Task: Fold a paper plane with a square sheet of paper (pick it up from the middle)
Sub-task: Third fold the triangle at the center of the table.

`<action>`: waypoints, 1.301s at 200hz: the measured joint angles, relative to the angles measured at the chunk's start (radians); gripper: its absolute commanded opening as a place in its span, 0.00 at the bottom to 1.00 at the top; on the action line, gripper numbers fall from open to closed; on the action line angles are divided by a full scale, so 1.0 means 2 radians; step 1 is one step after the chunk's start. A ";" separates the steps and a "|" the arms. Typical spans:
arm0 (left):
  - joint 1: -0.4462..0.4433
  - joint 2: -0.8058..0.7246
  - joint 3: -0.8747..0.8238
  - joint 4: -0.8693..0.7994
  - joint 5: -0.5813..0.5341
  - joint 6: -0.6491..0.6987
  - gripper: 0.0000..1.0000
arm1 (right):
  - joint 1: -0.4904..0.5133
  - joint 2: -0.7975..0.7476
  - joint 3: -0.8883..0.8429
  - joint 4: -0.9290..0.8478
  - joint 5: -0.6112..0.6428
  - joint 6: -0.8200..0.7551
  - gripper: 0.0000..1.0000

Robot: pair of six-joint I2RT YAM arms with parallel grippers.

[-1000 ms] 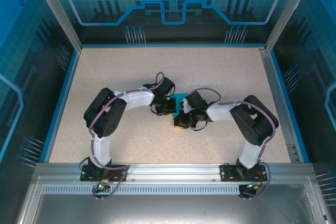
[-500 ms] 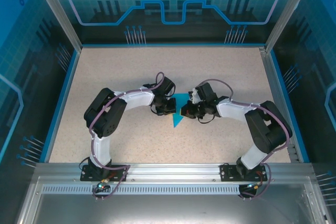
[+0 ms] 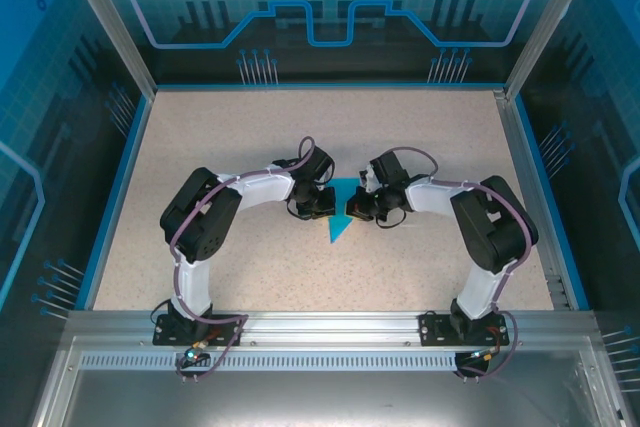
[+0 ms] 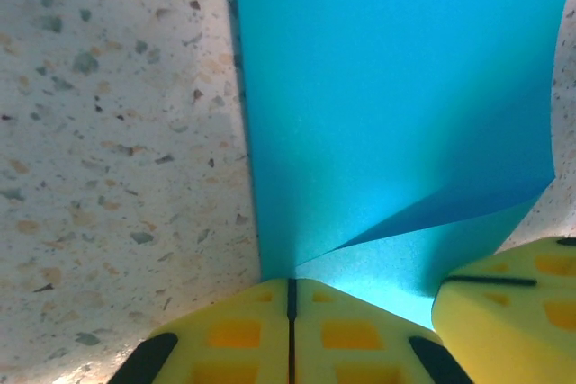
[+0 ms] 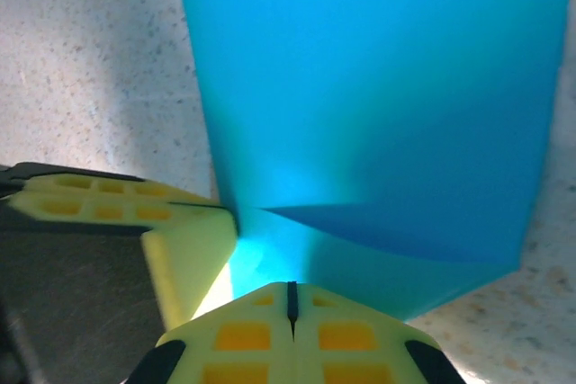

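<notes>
The square sheet of paper (image 3: 338, 230) is bright blue and lies folded at the table's middle, its pointed end toward the arms. My left gripper (image 3: 332, 205) and right gripper (image 3: 352, 209) stand at opposite side edges around its middle, with a strip of blue between them. In the left wrist view the left gripper (image 4: 290, 283) is shut, its tips against the paper (image 4: 387, 87) where a raised flap starts. The right gripper (image 5: 290, 287) is shut too, its tips on the paper (image 5: 378, 87) below a crease. Each wrist view catches the other gripper's yellow fingers (image 4: 508, 303) (image 5: 180, 249) close by.
The speckled table (image 3: 220, 147) has a blue rim, with clear panels on three sides (image 3: 330, 17). The two arm bases are bolted to the metal rail (image 3: 330, 327) at the near edge.
The right gripper has swung from the paper's near tip up to the right edge of its middle, across from the left gripper, uncovering the blue point. The left arm has stayed put.
</notes>
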 measured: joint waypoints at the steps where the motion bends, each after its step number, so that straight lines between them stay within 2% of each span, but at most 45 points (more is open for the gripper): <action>1: 0.000 0.000 0.000 0.000 0.000 0.000 0.15 | 0.000 0.001 0.000 0.000 0.000 0.000 0.00; 40: 0.000 -0.039 -0.012 0.015 0.000 -0.002 0.34 | -0.002 0.006 0.000 -0.002 0.002 0.008 0.00; 67: 0.000 -0.084 -0.050 0.041 0.004 -0.010 0.41 | -0.003 0.006 0.000 -0.003 0.006 0.009 0.00; 91: -0.003 -0.105 -0.089 0.065 0.016 -0.020 0.42 | -0.005 0.006 0.000 -0.003 0.012 0.013 0.00; 145: -0.025 -0.108 -0.128 0.108 0.044 -0.042 0.25 | -0.005 0.006 0.000 -0.005 0.015 0.018 0.00; 171: -0.032 -0.110 -0.133 0.130 0.055 -0.053 0.21 | -0.005 0.006 0.000 -0.007 0.019 0.022 0.00; 260: -0.042 -0.069 -0.129 0.139 0.062 -0.068 0.13 | -0.008 0.009 0.001 -0.013 0.025 0.038 0.00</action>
